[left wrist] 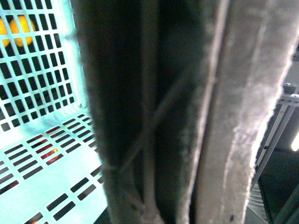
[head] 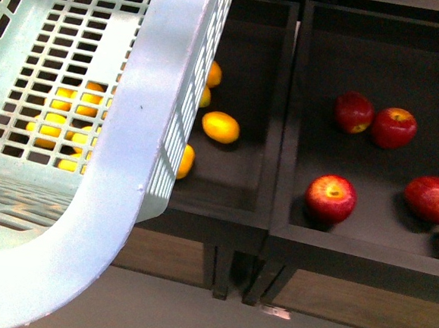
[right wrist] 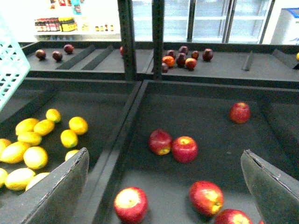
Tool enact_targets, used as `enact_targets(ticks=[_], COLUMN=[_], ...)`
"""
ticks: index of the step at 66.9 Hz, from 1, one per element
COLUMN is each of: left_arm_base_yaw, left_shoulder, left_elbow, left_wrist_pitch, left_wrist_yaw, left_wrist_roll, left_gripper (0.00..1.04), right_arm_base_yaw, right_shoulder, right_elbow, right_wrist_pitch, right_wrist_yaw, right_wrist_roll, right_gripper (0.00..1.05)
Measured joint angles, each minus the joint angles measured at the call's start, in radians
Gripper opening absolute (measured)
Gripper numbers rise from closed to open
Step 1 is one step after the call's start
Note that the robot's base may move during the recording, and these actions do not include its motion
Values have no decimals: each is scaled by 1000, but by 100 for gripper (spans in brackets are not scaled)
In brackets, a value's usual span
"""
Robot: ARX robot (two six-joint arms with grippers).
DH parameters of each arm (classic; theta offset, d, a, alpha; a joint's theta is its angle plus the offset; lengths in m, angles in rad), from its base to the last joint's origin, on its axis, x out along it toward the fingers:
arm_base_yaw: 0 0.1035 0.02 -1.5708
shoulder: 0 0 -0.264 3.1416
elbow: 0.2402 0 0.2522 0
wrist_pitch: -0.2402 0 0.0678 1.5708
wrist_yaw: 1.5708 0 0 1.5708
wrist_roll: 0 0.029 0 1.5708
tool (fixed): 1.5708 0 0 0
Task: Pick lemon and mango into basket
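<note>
The basket [head: 128, 164] hangs raised at near left over the bin [head: 241, 181] holding the lemon [head: 221, 127], ready for fruit; the left gripper [left wrist: 182, 116] clamps it, while the right gripper [right wrist: 164, 153] spreads its fingers [right wrist: 60, 186] wide above the apples [right wrist: 184, 149].

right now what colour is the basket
The basket is light blue-green, with slotted lattice sides. It shows best in the front view.

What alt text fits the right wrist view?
The open right gripper hangs over two dark bins: yellow fruit in one, red apples in the other. A corner of the basket shows at one edge, with more fruit bins and glass-door fridges behind.
</note>
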Motion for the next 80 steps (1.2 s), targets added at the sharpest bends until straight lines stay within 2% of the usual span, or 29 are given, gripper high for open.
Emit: enact_targets(ticks=[80], left_arm_base_yaw=[0], left_shoulder=[0], left_elbow=[0], left_wrist_pitch=[0], left_wrist_yaw=[4], left_wrist_roll=[-1], left_gripper=[16], right_arm_base_yaw=[0], right_shoulder=[0], right_elbow=[0], right_wrist_pitch=[0], right_wrist_yaw=[2], right_wrist_roll=[0], right_gripper=[96])
